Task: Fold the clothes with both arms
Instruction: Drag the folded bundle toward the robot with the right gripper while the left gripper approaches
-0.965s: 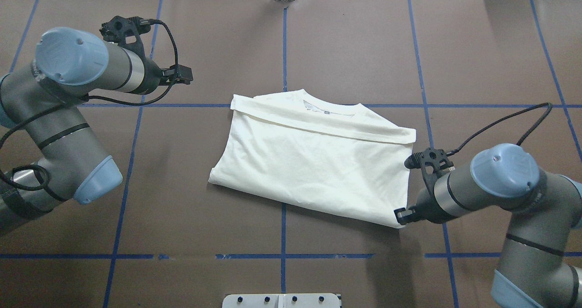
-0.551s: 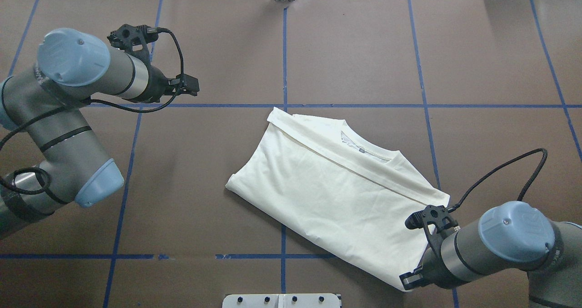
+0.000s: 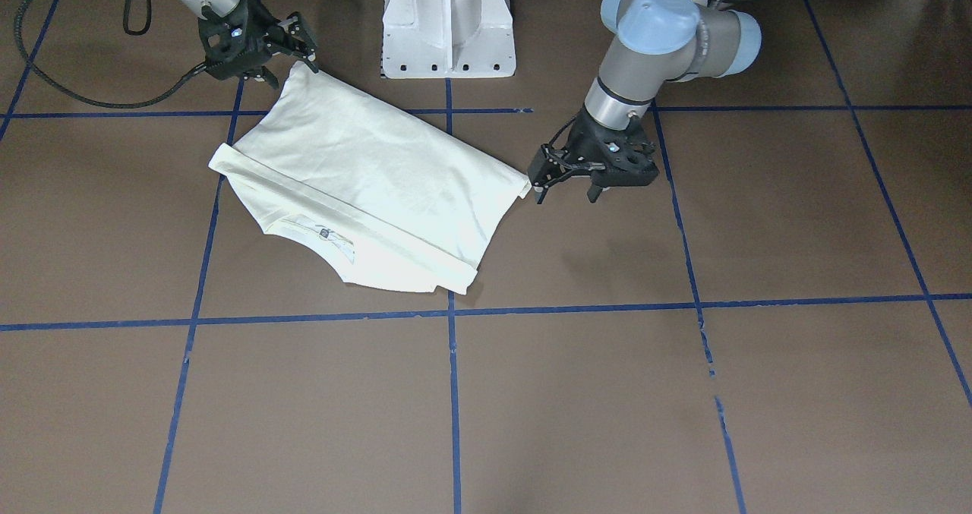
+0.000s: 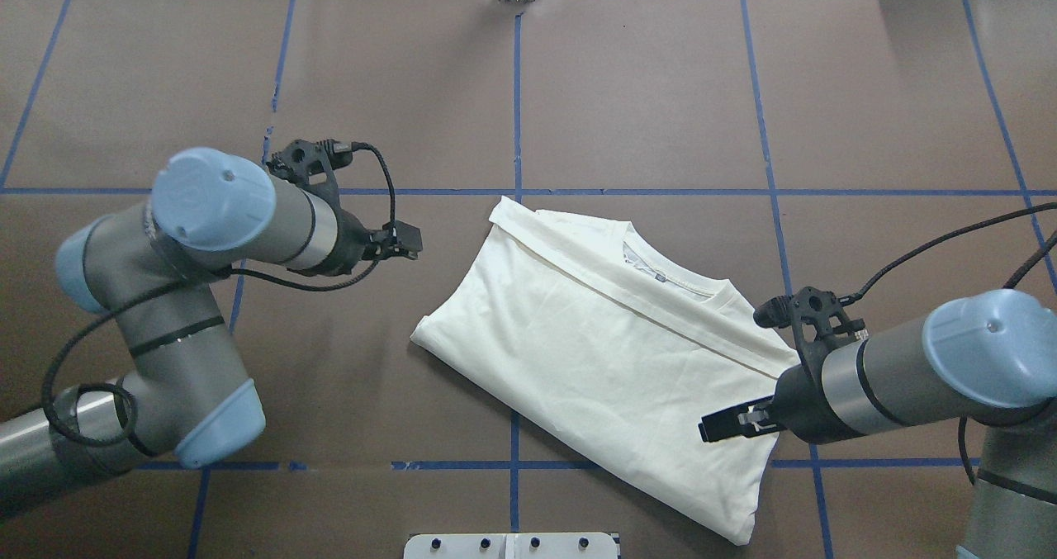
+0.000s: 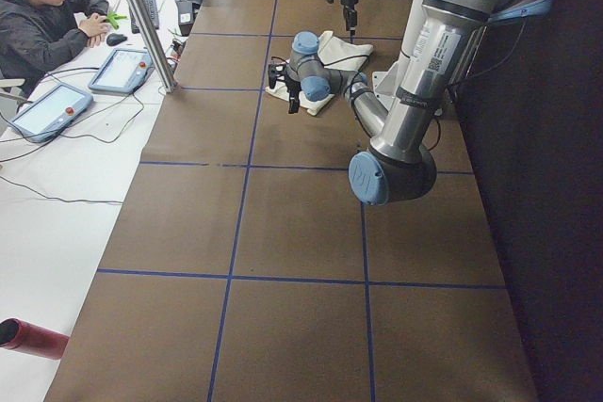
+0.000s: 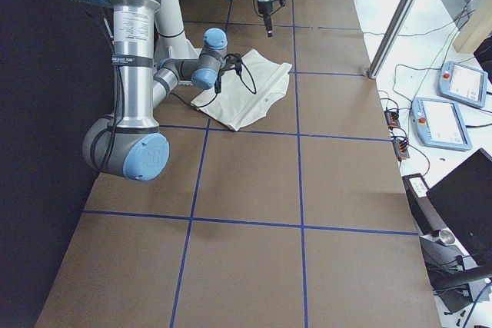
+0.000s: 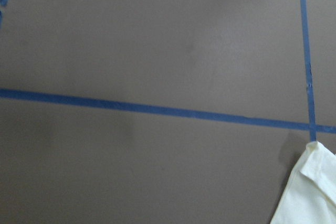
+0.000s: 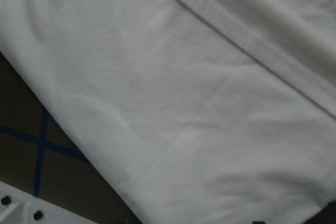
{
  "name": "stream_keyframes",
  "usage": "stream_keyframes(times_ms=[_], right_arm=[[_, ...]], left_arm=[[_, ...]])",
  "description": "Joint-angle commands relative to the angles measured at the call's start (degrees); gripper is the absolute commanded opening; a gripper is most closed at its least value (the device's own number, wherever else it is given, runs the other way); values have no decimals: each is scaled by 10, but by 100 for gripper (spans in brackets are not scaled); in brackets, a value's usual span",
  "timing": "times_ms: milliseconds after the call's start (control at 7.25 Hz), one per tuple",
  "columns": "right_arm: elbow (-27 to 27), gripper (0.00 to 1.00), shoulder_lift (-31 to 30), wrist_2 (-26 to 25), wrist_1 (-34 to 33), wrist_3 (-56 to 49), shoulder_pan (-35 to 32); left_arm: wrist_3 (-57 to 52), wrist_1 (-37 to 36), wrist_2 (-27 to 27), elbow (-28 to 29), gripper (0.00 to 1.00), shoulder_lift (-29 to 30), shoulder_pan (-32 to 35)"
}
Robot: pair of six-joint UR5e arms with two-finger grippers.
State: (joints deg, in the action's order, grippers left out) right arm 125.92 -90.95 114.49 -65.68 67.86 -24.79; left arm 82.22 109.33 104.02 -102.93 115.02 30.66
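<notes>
- Overhead exterior view: a white stand (image 4: pixel 512 545) sits in the middle of the near edge of the brown table (image 4: pixel 661 88).
- Just to the right of the stand, the near corner of the shirt (image 4: pixel 603 361) comes close to that edge.
- The shirt is cream and plain on the side that shows. It is folded flat and lies slanted, a bit right of the middle of the table.
- The right gripper (image 4: pixel 714 428) hangs over the near right part of the shirt. In the front view its two fingers look spread apart, and it is not pinching the cloth. I cannot tell if it touches the shirt.
- A folded strip runs along the far side of the shirt. The neck hole with a small label (image 4: pixel 656 276) is past it, on the far right.
- The left gripper (image 4: pixel 410 241) is to the left of the shirt, over bare table. In the front view its fingers point down and are spread apart, just beside the shirt's left corner. It holds nothing.
- Blue tape lines (image 4: pixel 516 88) cut the table into big squares.
- Past the far side of the table, a person (image 5: pixel 42 21) sits at a white desk with two tablets (image 5: pixel 47 110) on it.
</notes>
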Motion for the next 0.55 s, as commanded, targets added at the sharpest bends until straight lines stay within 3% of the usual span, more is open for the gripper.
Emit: stream_keyframes(times_ms=[0,138,276,414], right_arm=[[-8,100,50,-29,-1,-5,-29],[-11,100,51,-32,-1,-6,-32],[-13,100,60,-32,-1,-6,-34],[-15,100,61,-32,-1,-6,-35]], left_arm=[[113,-4,-42,10,100,5,-87],[129,-37,-43,11,98,14,-103],[140,-59,-57,11,86,25,-104],[141,-59,-58,11,81,31,-104]])
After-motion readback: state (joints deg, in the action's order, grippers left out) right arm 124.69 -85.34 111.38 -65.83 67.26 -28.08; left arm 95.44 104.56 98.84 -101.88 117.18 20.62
